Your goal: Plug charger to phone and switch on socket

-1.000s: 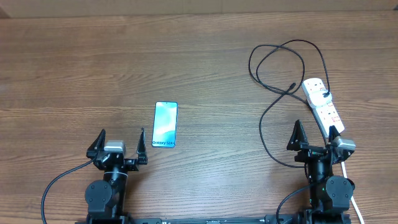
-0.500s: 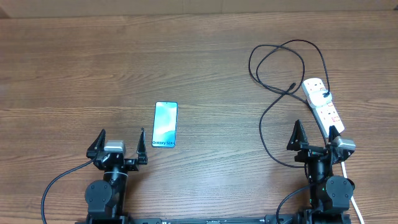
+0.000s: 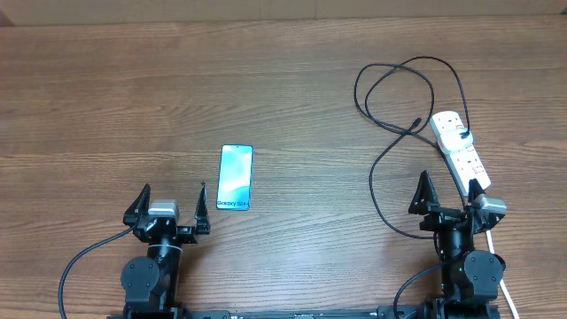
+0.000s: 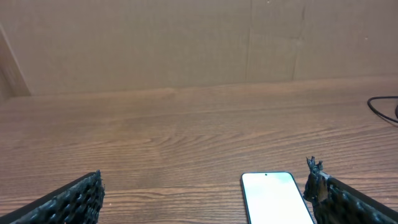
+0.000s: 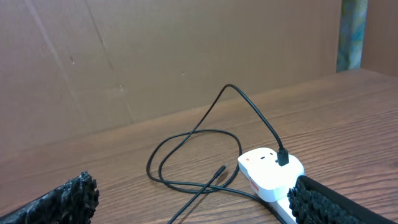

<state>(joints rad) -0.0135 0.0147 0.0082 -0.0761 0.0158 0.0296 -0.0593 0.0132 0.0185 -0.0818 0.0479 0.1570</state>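
Holding both pincers spread wide and empty, I have my left gripper [image 3: 174, 197] and right gripper [image 3: 450, 188] raised above the near edge of the table [image 3: 310, 106]. The phone [image 3: 236, 177] lies flat just beyond my left one's right finger, long axis pointing straight away from me, lettering at the near end. The socket [image 3: 458, 146] starts by my right gripper and slants away to the far left. The charger [image 3: 371, 182] is plugged in at its far end and loops leftward, its tip lying loose beside the socket.
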